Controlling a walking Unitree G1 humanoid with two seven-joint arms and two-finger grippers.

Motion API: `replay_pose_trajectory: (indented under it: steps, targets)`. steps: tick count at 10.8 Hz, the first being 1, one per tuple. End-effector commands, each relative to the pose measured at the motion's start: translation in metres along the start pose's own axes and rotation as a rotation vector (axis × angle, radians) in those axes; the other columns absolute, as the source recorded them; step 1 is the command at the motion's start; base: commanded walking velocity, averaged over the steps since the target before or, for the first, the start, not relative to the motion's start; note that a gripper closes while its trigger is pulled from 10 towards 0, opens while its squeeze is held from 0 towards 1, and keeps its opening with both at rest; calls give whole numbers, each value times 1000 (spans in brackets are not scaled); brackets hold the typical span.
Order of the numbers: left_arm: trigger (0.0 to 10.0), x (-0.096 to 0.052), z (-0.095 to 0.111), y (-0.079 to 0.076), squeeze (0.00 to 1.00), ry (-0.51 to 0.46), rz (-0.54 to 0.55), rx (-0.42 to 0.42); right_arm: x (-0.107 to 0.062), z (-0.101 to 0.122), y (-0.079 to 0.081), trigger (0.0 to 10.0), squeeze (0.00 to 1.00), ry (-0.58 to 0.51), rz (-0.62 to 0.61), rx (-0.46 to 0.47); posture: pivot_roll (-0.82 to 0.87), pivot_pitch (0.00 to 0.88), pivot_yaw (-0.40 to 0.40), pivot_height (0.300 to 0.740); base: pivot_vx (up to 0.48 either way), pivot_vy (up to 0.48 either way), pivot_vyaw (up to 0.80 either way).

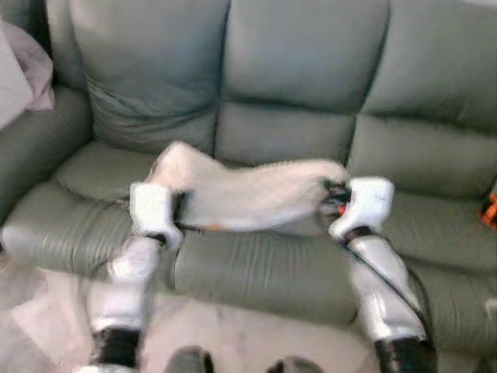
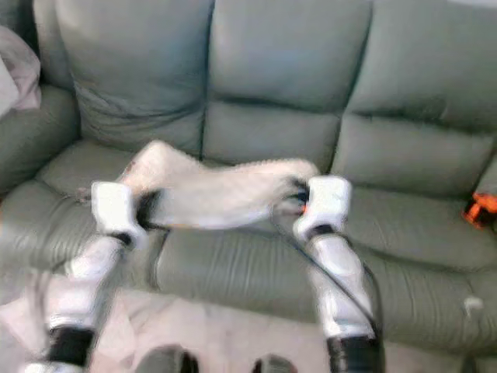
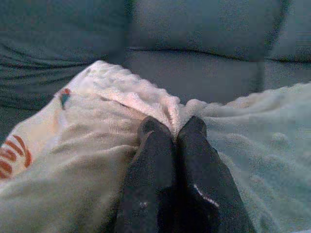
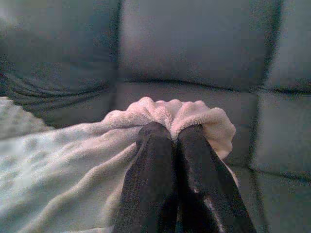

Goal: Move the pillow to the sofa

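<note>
My left gripper point(image 3: 172, 133) has its two fingers pinched tight together on a fold of the pillow point(image 1: 248, 194), fleece bunched up between the tips. My right gripper point(image 4: 171, 133) is doing the same at the other end, fingers squeezed onto a puckered knot of the fluffy cover. Two pinches, one at each end, because this thing is soft and floppy and a single grip would let it droop and swing (it sags in the middle even so).

Between my hands the pillow hangs stretched crosswise, pale and fuzzy, with some red stripes and a small coloured mark near my left hand's end. It is over the front of the seat cushions of the grey-green sofa point(image 1: 311, 140); I can't tell for sure whether its underside is touching the seat or is just above it. I'd judge the carry is nearly done and what remains is setting it down and letting go.

Further out: there's a crumpled pale cloth point(image 1: 27, 70) on the sofa arm off to my left and something orange point(image 2: 481, 208) on the seat far to my right, both well apart from the pillow. The seat under the pillow looks free for the drop.
</note>
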State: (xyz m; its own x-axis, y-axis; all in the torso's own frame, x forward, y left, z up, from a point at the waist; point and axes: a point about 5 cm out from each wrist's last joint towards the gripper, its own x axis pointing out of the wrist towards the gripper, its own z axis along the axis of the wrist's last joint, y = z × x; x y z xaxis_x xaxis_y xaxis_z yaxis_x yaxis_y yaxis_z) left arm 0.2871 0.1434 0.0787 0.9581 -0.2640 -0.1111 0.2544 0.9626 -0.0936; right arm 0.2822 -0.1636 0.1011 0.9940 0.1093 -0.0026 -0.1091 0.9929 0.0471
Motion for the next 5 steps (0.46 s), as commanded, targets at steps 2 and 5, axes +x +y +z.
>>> replay_pose_trajectory:
  steps: [2,5]
  targets:
    - [10000,2,10,2,0,-44,-20,16,4,8,5,10000,0,-38,13,-1,5,0,-55,740,0,0,0]
    - [10000,2,13,-2,0,-63,-53,-3,4,8,5,10000,0,-37,11,0,5,0,-53,740,0,0,0]
